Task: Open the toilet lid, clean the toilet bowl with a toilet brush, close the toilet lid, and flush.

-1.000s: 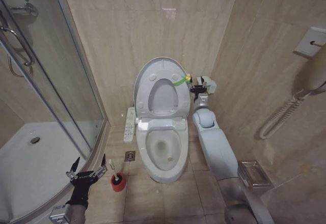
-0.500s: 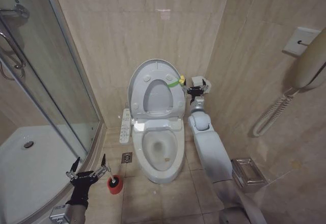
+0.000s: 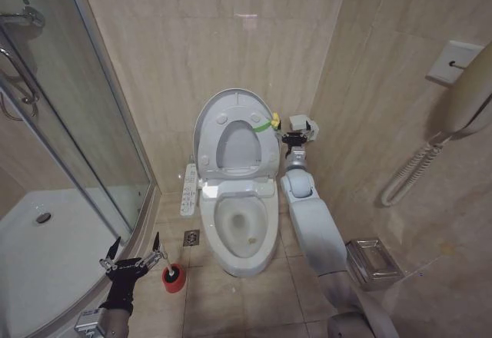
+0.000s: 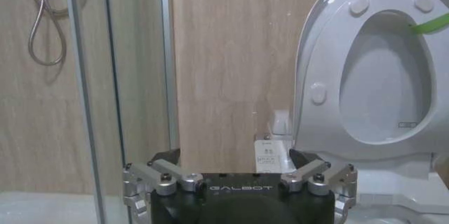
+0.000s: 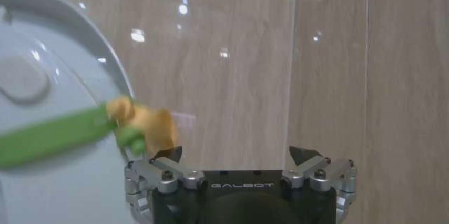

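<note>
Standing upright against the back wall, the toilet lid (image 3: pixel 231 115) is already raised, with the bowl (image 3: pixel 244 230) open below it. It looks like stiff, glossy plastic, slippery on its face, so I judge the yellow-green loop (image 3: pixel 267 124) at its edge the better hold. The toilet brush (image 3: pixel 167 264) sits in its red holder (image 3: pixel 174 277) on the floor beside the bowl; its thin stick should be light and rigid, best pinched high on the handle. The left hand (image 3: pixel 132 252) hovers just beside it, fingers spread apart. The right hand (image 3: pixel 296 135) hangs by the loop, fingers also apart, gripping nothing. Its wrist view shows the loop (image 5: pixel 126 126) close beside one fingertip, which the head view cannot settle.
</note>
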You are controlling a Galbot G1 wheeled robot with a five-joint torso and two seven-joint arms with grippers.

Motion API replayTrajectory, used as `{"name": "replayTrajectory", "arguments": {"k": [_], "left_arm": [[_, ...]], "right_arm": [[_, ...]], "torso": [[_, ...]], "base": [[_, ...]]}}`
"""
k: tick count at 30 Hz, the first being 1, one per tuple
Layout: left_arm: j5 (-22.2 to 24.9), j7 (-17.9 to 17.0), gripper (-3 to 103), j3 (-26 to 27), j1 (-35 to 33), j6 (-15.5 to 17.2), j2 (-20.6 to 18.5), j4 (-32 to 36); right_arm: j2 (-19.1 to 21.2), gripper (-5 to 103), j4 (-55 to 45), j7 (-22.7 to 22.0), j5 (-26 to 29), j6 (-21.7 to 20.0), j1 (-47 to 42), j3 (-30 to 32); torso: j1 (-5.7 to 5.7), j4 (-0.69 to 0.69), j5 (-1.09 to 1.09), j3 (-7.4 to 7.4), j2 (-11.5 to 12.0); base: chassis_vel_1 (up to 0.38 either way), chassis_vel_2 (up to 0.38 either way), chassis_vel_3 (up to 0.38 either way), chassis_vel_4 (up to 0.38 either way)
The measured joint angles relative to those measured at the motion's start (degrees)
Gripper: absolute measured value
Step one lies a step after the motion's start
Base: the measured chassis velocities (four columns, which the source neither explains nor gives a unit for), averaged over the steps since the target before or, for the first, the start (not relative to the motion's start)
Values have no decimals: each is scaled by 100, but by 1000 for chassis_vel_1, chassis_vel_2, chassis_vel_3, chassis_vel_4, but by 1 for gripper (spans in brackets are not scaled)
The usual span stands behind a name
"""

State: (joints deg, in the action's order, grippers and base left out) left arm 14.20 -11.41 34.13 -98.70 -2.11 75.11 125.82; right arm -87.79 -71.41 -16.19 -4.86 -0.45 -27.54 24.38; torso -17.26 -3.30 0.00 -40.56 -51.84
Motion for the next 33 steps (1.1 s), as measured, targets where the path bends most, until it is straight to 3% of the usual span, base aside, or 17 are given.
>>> {"name": "replayTrajectory", "arguments": {"k": [6, 13, 19, 28, 33], "left_arm": [[0, 0, 100, 0, 0, 0, 0, 0], [0, 0, 100, 0, 0, 0, 0, 0], [0, 0, 100, 0, 0, 0, 0, 0], [0, 0, 100, 0, 0, 0, 0, 0], [0, 0, 100, 0, 0, 0, 0, 0]], "right_arm": [[53, 100, 58, -170, -2, -75, 6, 37], [-10, 100, 84, -296, -23, -71, 0, 71], [-160, 100, 244, -593, -243, -60, 90, 115], [-68, 100, 265, -984, -238, -89, 86, 134], [-31, 100, 180, -1191, -155, -50, 6, 164]], "torso": [[-2, 3, 2, -2, 2], [-1, -5, 0, 0, 1], [0, -5, -1, 1, 0], [-1, 4, 1, 0, 1], [-1, -1, 0, 1, 0]], "base": [[0, 0, 0, 0], [0, 0, 0, 0], [0, 0, 0, 0], [0, 0, 0, 0], [0, 0, 0, 0]]}}
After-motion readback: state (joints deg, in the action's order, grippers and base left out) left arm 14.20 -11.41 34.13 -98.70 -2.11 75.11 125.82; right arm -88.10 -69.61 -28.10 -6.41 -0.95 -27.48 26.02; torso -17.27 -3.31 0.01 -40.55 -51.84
